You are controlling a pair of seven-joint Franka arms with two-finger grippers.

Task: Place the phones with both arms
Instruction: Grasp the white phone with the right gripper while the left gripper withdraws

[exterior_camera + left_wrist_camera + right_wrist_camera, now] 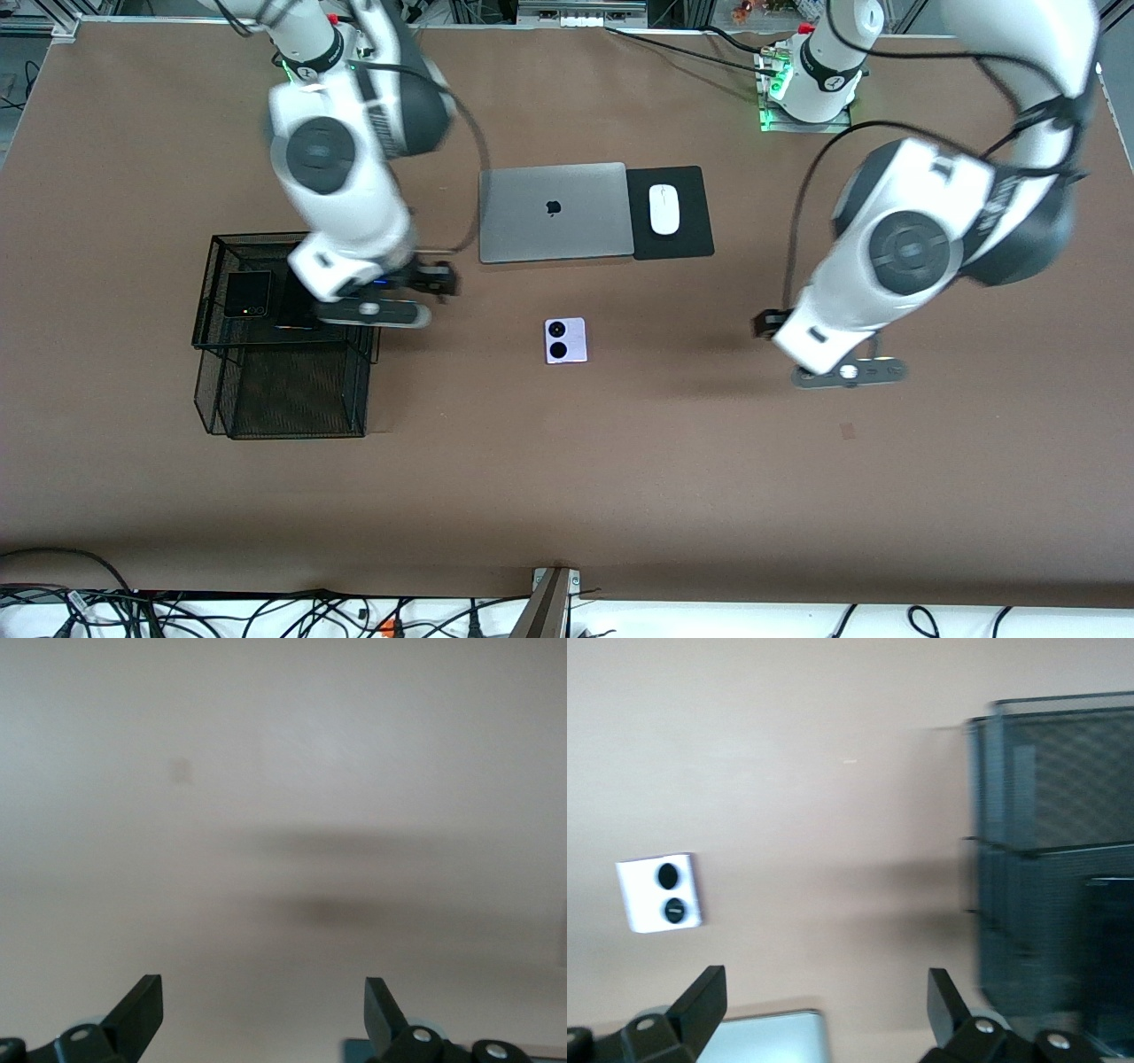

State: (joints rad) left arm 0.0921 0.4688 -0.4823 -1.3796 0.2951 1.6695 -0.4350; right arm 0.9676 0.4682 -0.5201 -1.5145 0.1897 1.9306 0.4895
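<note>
A: Currently, where is the remaining lilac flip phone (565,340)?

B: On bare table, nearer the front camera than the laptop (553,212), between both arms.

A: Gripper states?

B: Right gripper (824,1005), beside the mesh tray (215,266), is open, empty and closer; left gripper (264,1010) open over bare table.

laptop (553,213): grey, closed | mouse (664,209): white, on black pad (687,239) | mesh basket (266,390): black, two-tiered

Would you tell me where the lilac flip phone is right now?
The lilac flip phone lies flat on the bare table, nearer the front camera than the laptop, between the mesh rack and the left gripper.
</note>
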